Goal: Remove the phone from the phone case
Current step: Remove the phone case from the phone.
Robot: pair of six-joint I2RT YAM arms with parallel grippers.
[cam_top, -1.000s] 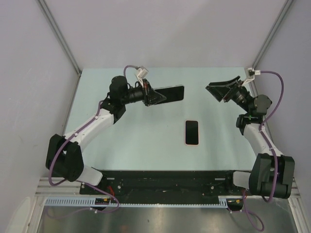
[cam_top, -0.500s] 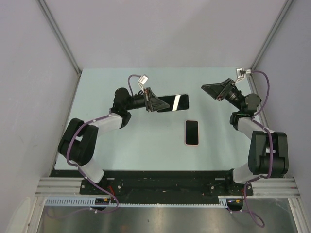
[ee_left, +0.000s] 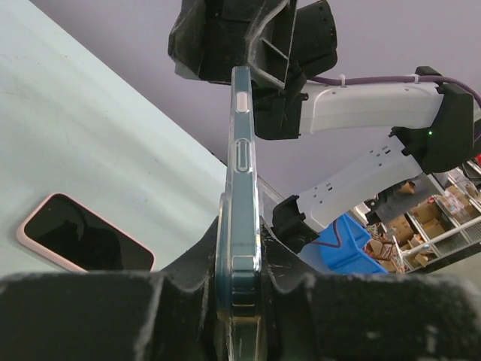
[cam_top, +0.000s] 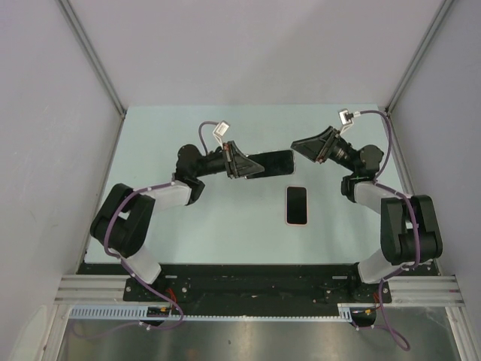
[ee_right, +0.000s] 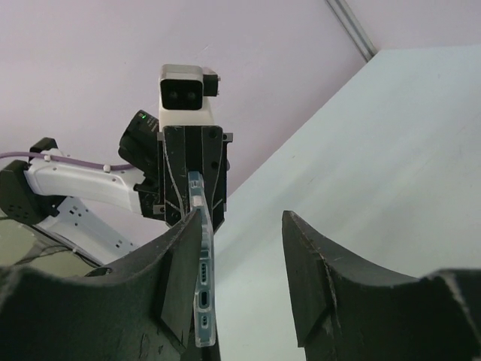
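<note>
Upper centre: left tool (cam_top: 250,165) clamped on the phone's (cam_top: 275,161) end; right tool (cam_top: 303,150) stands apart, near its other end.

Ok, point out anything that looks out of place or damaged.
Nothing damaged or spilled. The left gripper holds the cased phone screen-up above the table, the right gripper open at its far end. A second, pink-edged phone lies flat on the table.
</note>
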